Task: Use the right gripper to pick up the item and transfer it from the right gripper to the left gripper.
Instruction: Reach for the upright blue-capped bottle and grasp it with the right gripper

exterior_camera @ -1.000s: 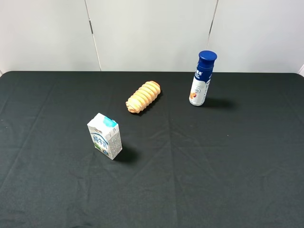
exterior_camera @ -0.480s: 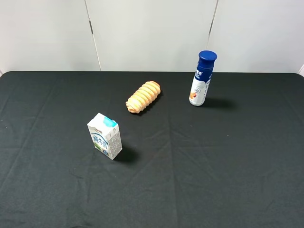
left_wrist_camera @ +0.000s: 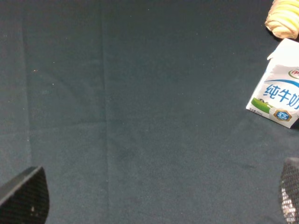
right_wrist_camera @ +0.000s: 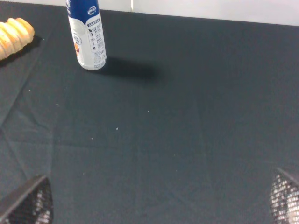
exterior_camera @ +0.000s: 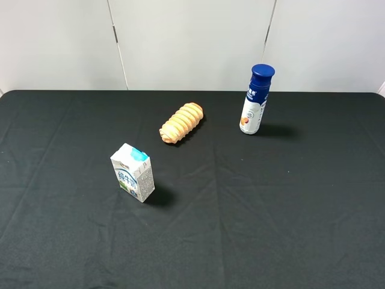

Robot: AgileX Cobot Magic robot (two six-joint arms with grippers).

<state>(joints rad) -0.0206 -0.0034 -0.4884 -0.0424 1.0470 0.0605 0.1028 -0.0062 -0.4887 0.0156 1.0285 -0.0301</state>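
Observation:
The item, a slim white bottle (exterior_camera: 256,102) with a dark-blue cap, stands upright at the back right of the black table; the right wrist view shows its lower body (right_wrist_camera: 87,36) far from my fingers. My right gripper (right_wrist_camera: 159,205) is open, its two fingertips (right_wrist_camera: 28,205) wide apart at the frame corners, with only cloth between them. My left gripper (left_wrist_camera: 154,198) is open too, both fingertips (left_wrist_camera: 25,198) showing low over bare cloth. Neither gripper appears in the exterior high view.
A white-and-teal milk carton (exterior_camera: 133,172) stands left of centre, also seen in the left wrist view (left_wrist_camera: 278,93). A golden ridged bread roll (exterior_camera: 181,122) lies behind it, left of the bottle. A white wall backs the table (exterior_camera: 271,211).

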